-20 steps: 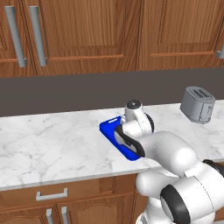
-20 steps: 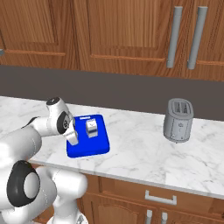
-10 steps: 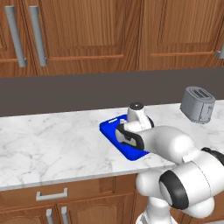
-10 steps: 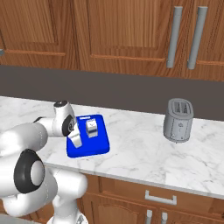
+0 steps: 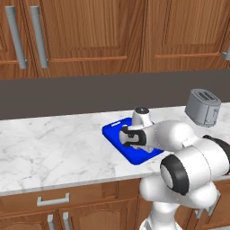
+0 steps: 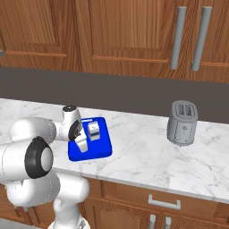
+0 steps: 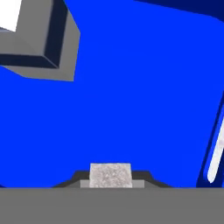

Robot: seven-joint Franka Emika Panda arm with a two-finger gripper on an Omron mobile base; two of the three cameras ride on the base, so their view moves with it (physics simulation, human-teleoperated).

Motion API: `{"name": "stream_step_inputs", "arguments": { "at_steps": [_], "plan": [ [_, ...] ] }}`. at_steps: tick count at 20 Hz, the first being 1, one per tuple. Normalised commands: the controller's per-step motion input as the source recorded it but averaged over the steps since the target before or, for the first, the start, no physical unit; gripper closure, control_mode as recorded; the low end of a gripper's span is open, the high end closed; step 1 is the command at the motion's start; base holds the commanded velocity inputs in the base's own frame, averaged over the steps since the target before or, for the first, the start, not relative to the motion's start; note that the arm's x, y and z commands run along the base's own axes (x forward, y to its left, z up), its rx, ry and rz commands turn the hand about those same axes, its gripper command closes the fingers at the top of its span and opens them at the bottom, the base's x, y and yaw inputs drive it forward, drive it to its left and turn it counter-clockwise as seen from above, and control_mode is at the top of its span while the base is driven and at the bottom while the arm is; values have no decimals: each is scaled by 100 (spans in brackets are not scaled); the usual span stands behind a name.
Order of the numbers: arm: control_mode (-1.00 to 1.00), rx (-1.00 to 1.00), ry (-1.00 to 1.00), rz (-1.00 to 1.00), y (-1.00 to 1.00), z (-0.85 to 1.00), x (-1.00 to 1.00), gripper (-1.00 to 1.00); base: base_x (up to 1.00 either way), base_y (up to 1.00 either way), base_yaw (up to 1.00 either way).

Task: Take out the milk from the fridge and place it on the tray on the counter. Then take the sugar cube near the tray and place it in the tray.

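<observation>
My gripper (image 6: 82,144) hangs low over the blue tray (image 6: 97,150) on the marble counter (image 6: 143,150), shut on the sugar cube (image 7: 110,174). In the hand view the small whitish-grey cube sits between the two dark fingertips, just above the tray floor (image 7: 144,109). The milk (image 6: 94,131) stands upright in the tray, right beside the hand; its lower part shows at the hand view's upper left as the milk (image 7: 39,39). From the left base view the gripper (image 5: 127,137) and forearm cover much of the tray (image 5: 113,133) and hide the carton.
A grey metal toaster (image 6: 182,123) stands on the counter well to the right of the tray, also seen as the toaster (image 5: 203,107). Brown wall cabinets with grey bar handles (image 5: 18,38) hang above. Base cabinets with drawers run below the counter edge.
The arm has swung its elbow outward and the hand has edged further in over the tray, lower and closer to the milk. The milk and the tray have stayed in place.
</observation>
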Motion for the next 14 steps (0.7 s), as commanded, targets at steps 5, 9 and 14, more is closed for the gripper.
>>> {"name": "stream_step_inputs", "arguments": {
  "at_steps": [5, 9, 14],
  "plan": [
    [-100, 1, 1, 6, 0, -24, 7, 100, 0, 0, 0],
    [-100, 0, 0, 4, 0, -14, 9, 100, 0, 0, 0],
    [-100, 0, 0, 4, 3, -18, 10, 100, 0, 0, 0]
  ]
}}
